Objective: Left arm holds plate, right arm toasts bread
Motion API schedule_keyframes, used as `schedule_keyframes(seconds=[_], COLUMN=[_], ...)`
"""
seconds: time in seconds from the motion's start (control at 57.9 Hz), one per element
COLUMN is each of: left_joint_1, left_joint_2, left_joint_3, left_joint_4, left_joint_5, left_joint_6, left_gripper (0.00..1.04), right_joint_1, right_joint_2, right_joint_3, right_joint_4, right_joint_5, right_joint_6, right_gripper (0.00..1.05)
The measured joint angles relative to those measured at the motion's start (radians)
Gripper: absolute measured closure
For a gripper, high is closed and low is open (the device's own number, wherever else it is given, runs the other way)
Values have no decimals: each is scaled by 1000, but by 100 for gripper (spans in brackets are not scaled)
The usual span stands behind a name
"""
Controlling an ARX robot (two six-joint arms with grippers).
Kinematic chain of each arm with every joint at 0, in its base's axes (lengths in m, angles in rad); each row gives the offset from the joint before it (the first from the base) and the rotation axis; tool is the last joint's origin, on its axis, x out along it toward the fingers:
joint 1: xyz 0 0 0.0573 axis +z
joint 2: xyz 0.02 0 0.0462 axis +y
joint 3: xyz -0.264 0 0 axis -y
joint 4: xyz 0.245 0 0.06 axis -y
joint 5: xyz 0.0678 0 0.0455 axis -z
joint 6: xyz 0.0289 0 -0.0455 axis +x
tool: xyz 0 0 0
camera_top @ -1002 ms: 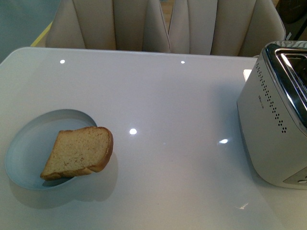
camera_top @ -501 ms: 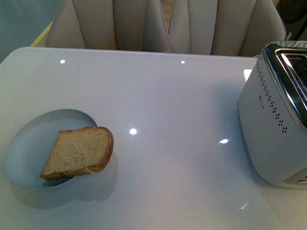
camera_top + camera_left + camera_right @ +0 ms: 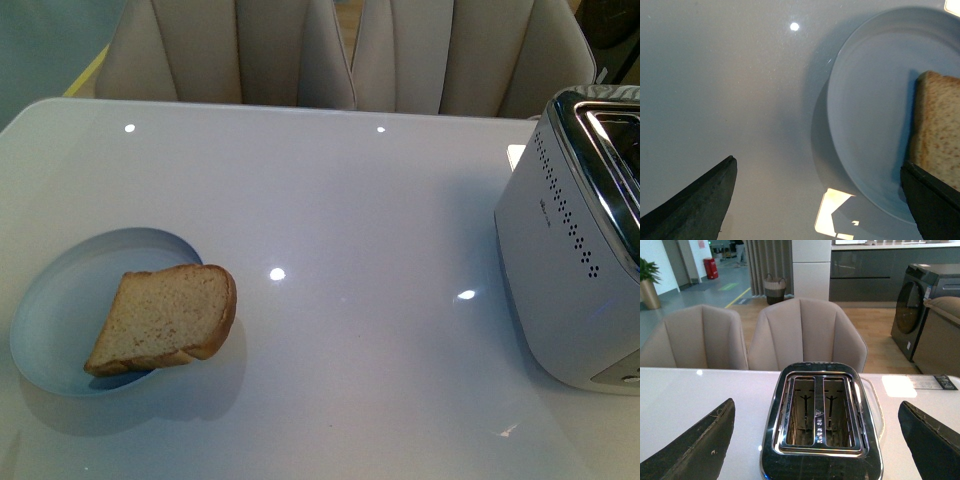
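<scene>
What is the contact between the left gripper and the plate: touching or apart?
Apart. The front view shows the plate whole, with no gripper on its rim; in the left wrist view the left gripper hangs open above it.

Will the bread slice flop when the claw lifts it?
Probably light and slightly floppy: the bread looks thin and soft-crumbed. It may slip or tip when nudged, since it rests tilted across the rim of the plate.

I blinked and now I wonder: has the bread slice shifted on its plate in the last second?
No. The bread slice overhangs the plate rim exactly as before, equally far from the toaster.
</scene>
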Motion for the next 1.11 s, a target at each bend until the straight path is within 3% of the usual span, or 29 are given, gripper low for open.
schedule_keyframes(seconds=[0.19,0.743,1.105], left_joint_1=[-71,-152,-166], left_joint_2=[179,282,292], left_joint_3=[96,202,209], left_joint_4=[40,9,-5], left_joint_5=[-40,-71,-71], left_joint_6=[-32,-28,-57], left_gripper=[7,8,62], right_joint_1=[0,0,0], right_joint_2=[0,0,0], right_joint_3=[0,0,0], right_joint_4=[0,0,0], right_joint_5=[0,0,0], right_joint_6=[0,0,0], right_gripper=[9,9,9])
